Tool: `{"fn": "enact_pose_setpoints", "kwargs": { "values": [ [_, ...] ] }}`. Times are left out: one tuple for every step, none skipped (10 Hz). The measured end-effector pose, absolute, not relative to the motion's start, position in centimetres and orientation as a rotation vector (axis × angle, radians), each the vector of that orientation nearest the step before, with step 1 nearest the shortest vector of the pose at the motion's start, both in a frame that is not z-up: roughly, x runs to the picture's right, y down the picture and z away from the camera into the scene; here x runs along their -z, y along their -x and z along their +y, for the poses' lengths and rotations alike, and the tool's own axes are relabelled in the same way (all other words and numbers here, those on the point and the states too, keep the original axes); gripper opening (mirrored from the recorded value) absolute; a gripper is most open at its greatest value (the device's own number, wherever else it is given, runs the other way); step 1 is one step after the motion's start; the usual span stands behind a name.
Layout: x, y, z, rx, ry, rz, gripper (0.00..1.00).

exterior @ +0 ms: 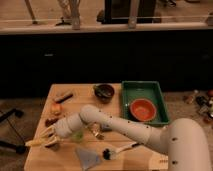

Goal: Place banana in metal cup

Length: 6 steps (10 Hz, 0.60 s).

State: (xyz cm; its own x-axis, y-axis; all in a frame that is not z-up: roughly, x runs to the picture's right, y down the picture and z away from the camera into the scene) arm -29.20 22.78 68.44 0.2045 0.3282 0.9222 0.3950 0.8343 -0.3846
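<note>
Gripper [48, 138] at table's [140, 155] front-left edge, fingers pinching banana [36, 142] | dark bowl [104, 92] well apart at far side (green thing in it) | judged: 1 step done, carry and drop left

The gripper [48, 137] hides part of the banana [35, 142]; the metal cup cannot be made out.
</note>
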Motion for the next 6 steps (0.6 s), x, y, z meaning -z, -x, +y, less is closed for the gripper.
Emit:
{"fn": "enact_pose_setpoints", "kwargs": {
  "values": [
    [-68.61, 29.12, 22.92, 0.043, 0.638, -1.395, 0.00],
    [-68.75, 29.08, 22.95, 0.036, 0.643, -1.396, 0.01],
    [-68.89, 29.00, 23.03, 0.027, 0.649, -1.397, 0.07],
    [-68.99, 28.90, 23.11, 0.018, 0.653, -1.397, 0.15],
    [-69.08, 28.77, 23.14, 0.007, 0.657, -1.399, 0.27],
    [-69.16, 28.72, 23.20, 0.001, 0.661, -1.400, 0.37]
  ]
}}
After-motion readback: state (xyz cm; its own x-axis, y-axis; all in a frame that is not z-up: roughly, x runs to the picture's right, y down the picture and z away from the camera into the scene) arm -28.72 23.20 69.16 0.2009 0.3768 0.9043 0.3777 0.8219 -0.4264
